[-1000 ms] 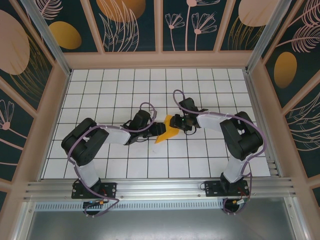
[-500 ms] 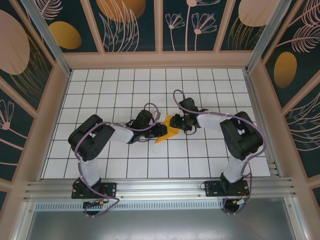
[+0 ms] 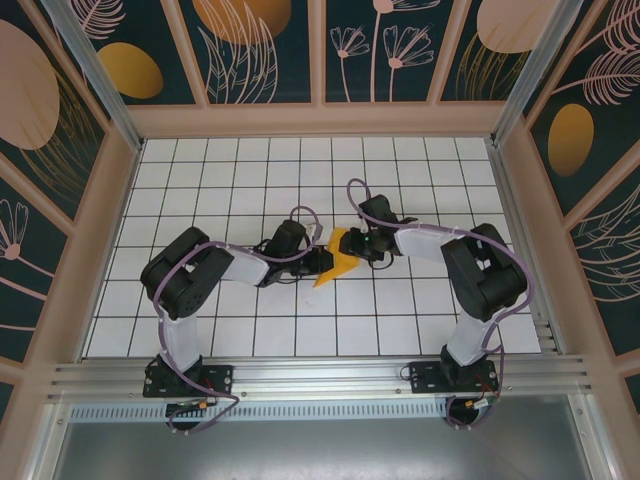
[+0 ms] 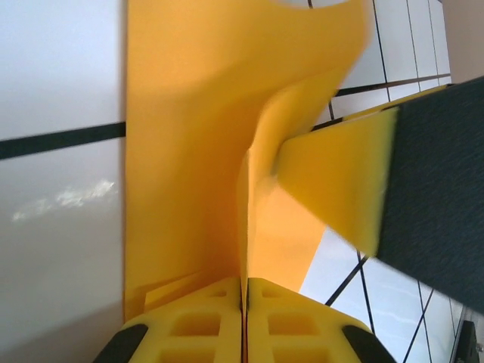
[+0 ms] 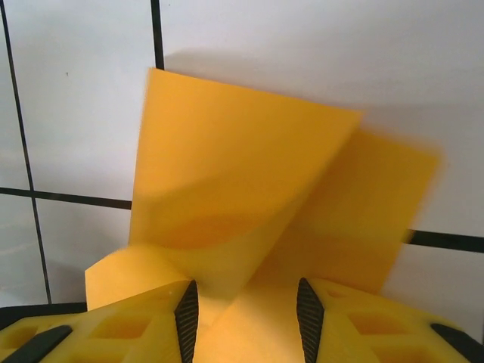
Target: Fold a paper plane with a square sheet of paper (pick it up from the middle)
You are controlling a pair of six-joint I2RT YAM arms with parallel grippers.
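Since a second ago, left claw point(image 4: 243, 291) has reached in and pinched shut on the paper point(image 3: 341, 263), which lies at mid-table point(image 3: 200, 180). Right claw point(image 5: 243, 302) stands half-open around a fold. Paper looks light, floppy and tearable: grip by creases.

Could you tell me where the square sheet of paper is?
The square sheet of paper is at the table centre in the top view, pinched by the left gripper, with the right gripper opposite.
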